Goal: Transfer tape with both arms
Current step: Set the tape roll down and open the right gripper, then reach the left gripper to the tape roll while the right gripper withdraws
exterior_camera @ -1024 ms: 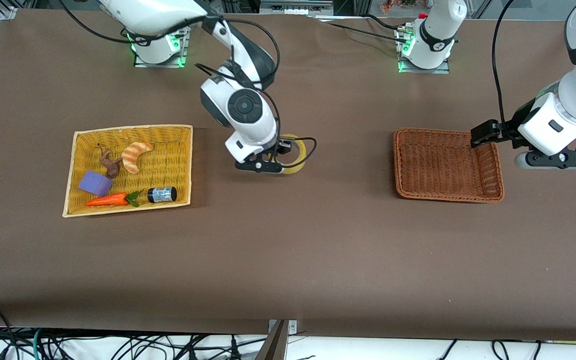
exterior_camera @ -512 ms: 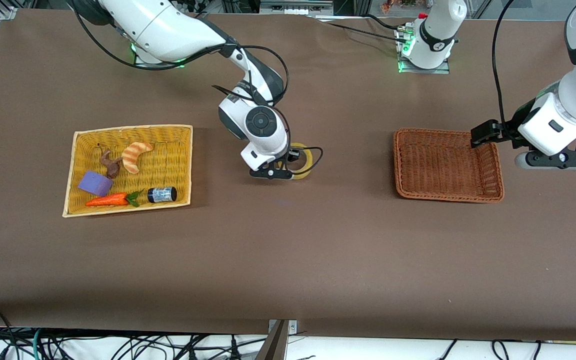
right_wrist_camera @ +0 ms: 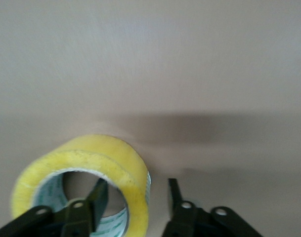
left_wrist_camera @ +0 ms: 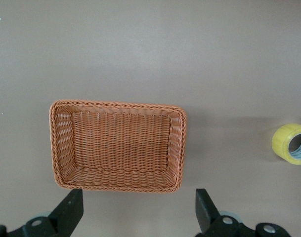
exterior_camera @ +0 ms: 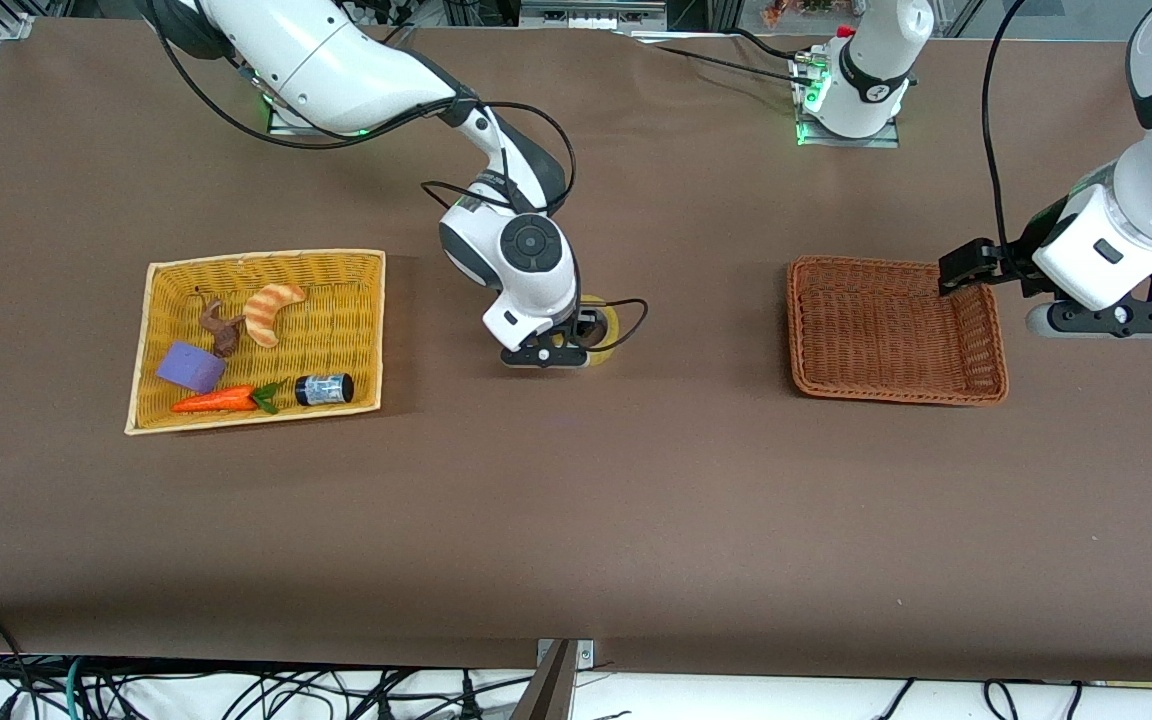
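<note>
The yellowish tape roll [exterior_camera: 606, 322] is low at the table's middle, between the two baskets. It also shows in the right wrist view [right_wrist_camera: 91, 160] and small in the left wrist view [left_wrist_camera: 290, 143]. My right gripper [exterior_camera: 576, 338] is down on it and open: one finger stands inside the hole, the other outside with a gap, and the roll's wall is between them [right_wrist_camera: 135, 183]. My left gripper [exterior_camera: 966, 268] is open and empty, and it waits in the air over the brown basket's edge at the left arm's end [left_wrist_camera: 138, 215].
The brown wicker basket [exterior_camera: 976, 385] is empty and also shows in the left wrist view [left_wrist_camera: 118, 185]. The yellow basket [exterior_camera: 261, 258] at the right arm's end holds a croissant toy [exterior_camera: 270, 310], a carrot [exterior_camera: 216, 401], a purple block [exterior_camera: 190, 366] and a dark jar [exterior_camera: 324, 388].
My right arm has carried the tape down and toward the front camera, closer to the table. The left arm has barely moved.
</note>
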`<move>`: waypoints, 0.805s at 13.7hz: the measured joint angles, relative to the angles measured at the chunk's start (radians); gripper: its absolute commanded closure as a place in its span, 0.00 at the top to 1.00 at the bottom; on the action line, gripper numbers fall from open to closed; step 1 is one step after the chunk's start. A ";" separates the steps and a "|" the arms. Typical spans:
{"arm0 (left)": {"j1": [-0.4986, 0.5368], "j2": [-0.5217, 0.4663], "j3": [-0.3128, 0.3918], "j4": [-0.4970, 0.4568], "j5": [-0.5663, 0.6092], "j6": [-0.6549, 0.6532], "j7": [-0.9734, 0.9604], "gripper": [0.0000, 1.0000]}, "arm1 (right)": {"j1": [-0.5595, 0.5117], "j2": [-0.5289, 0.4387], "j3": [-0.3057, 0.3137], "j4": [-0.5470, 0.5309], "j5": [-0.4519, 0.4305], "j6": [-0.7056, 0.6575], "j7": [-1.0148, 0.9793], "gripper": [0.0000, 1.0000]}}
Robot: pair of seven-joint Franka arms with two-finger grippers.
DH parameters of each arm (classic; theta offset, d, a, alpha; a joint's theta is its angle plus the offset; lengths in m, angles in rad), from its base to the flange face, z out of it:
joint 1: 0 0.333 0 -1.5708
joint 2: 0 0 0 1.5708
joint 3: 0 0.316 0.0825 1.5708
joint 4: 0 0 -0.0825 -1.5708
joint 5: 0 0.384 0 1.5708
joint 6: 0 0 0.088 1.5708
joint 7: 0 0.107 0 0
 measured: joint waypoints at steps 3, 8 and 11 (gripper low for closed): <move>-0.002 0.000 -0.002 0.000 0.000 -0.001 0.000 1.00 | -0.059 -0.129 -0.013 0.035 -0.009 -0.164 -0.133 1.00; -0.016 0.026 -0.009 -0.003 -0.008 0.003 0.001 1.00 | -0.349 -0.335 -0.035 0.037 0.104 -0.462 -0.542 1.00; -0.057 0.035 -0.040 -0.064 -0.036 0.106 -0.006 1.00 | -0.524 -0.398 -0.077 0.041 0.172 -0.589 -0.776 1.00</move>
